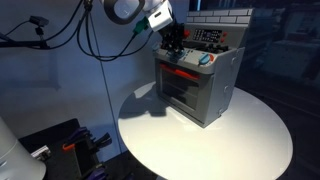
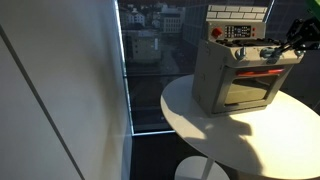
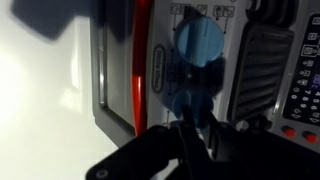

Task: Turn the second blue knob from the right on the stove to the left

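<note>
Silver-grey toy stove (image 1: 200, 88) sits toward one edge of the round white table (image 1: 250, 140); the dark gripper (image 1: 176, 48) hovers at its blue knobs (image 3: 200, 45), jaws nearly shut.

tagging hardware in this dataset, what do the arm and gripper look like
The arm is white with a round grey joint cap. The gripper is black and angular, a dark blur in the wrist view. Black cables loop beside the arm. No markings are legible.
</note>
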